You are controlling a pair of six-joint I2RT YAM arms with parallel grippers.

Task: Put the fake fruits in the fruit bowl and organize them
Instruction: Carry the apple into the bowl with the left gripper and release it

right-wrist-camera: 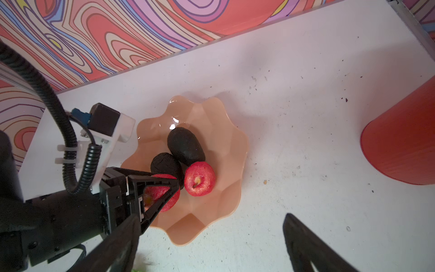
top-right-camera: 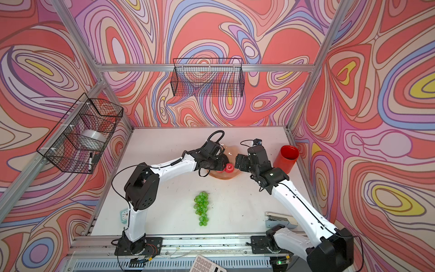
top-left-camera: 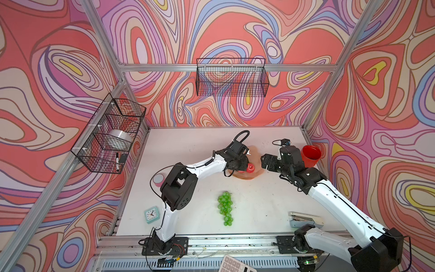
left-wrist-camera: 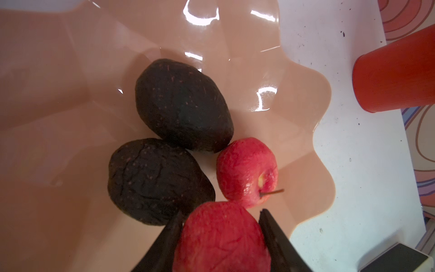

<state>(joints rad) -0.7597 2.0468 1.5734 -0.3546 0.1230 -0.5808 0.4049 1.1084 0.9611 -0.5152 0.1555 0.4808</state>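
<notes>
Top views: the wide shallow peach-pink glossy bowl with a scalloped rim [top-left-camera: 257, 173] is seen at the back-middle of the white tabletop [top-left-camera: 188, 153], partly covered by the left gripper [top-left-camera: 243, 166] positioned over it. A small red fake apple with its dimple up [top-left-camera: 250, 168] is seen in the bowl just beside that gripper. The long bunch of translucent green plastic grapes [top-left-camera: 225, 208] is found on the table toward the front, well apart from the bowl, in both top views. The right gripper [top-left-camera: 264, 161] is held just beside the bowl's rim, between the bowl and a tall red cylindrical cup [top-left-camera: 310, 155].

Left wrist: two dark near-black wrinkled avocados [left-wrist-camera: 183, 106] are seen touching, side by side on the bowl floor, with the dimpled apple against them. A second small red wrinkled apple [left-wrist-camera: 221, 237] is framed by the black fingers [left-wrist-camera: 164, 245], which are narrowly parted. Contact is apparent on both sides. This apple is low inside the bowl, next to the first.

Right wrist: the right gripper's fingers are spread wide and nothing is held between them.

Step judged: release of the second apple. The fingers should be parted only slightly, then lifted straight up, so the neighbouring fruit is not nudged. The grapes are judged the last item. Room for them is seen on the bowl's free side.
</notes>
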